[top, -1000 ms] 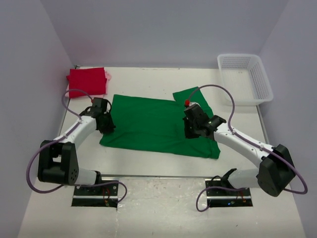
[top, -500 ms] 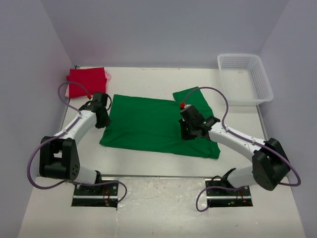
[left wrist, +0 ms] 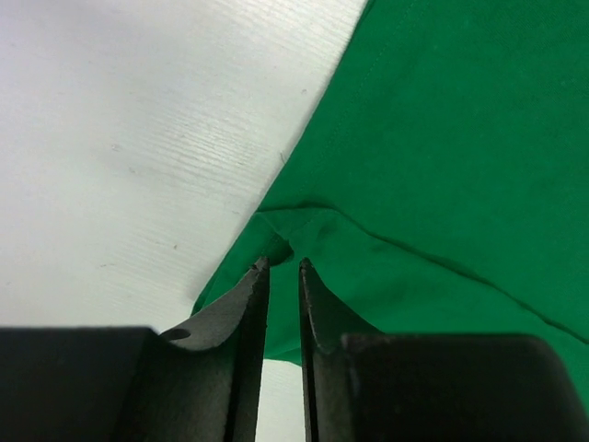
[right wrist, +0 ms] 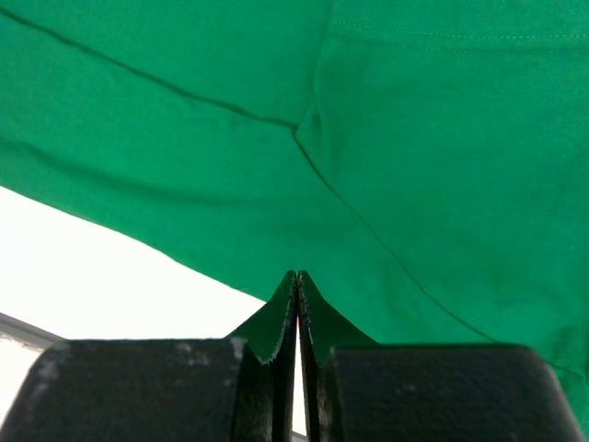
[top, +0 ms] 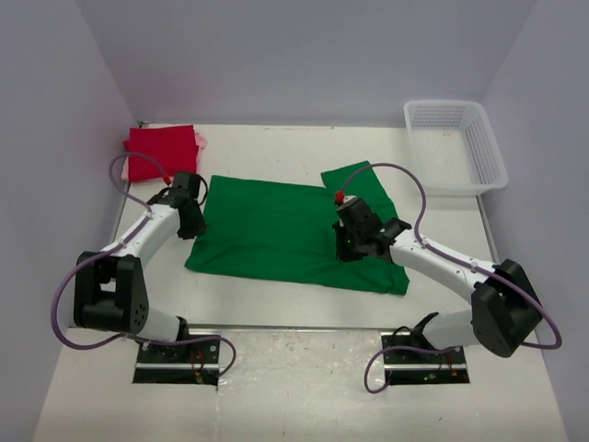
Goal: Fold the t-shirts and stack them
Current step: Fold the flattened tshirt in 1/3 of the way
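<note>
Mostly flat green t-shirt (top: 276, 226), edges creased.

1. Bare desk (top: 276, 147) behind the green t-shirt (top: 276, 230), between red t-shirt (top: 163, 152) and basket (top: 456, 143): open passage.
2. Back-left corner: red t-shirt, with the pink t-shirt (top: 201, 140) showing at its right edge, near the left wall (top: 55, 138).
3. Back-right corner: basket rim blocks low passes.
4. Left fingers (left wrist: 239, 322) stand at the green t-shirt's left edge and right fingers (right wrist: 267, 331) over its right part. The cloth between them lies flat.
</note>
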`<action>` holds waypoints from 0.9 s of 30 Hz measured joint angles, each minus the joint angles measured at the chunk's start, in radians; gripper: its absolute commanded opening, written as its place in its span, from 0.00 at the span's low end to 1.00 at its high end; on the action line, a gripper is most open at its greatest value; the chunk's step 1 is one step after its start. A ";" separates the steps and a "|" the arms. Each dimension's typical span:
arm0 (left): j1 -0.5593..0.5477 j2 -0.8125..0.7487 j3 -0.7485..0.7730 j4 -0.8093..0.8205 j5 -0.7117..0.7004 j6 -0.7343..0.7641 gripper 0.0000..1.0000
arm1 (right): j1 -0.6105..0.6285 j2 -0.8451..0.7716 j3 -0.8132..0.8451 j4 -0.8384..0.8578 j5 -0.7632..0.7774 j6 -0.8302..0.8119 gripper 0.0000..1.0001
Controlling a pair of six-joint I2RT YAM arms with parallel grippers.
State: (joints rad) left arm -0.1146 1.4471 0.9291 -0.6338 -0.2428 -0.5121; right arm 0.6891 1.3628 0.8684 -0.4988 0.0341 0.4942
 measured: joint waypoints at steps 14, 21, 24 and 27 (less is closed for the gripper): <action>0.000 0.080 -0.011 0.019 0.056 0.007 0.17 | 0.000 -0.024 -0.008 0.000 0.001 0.000 0.00; 0.000 0.093 -0.011 0.024 0.056 0.008 0.05 | 0.000 -0.026 -0.021 0.001 0.000 0.000 0.00; 0.000 0.097 -0.011 0.026 0.056 0.010 0.00 | 0.000 -0.026 -0.030 0.001 0.000 0.000 0.00; 0.000 0.104 -0.011 0.026 0.056 0.011 0.00 | 0.000 -0.026 -0.039 0.005 0.000 0.000 0.00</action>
State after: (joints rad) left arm -0.1146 1.5509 0.9184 -0.6075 -0.1864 -0.5014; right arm 0.6891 1.3373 0.8299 -0.4938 0.0345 0.4942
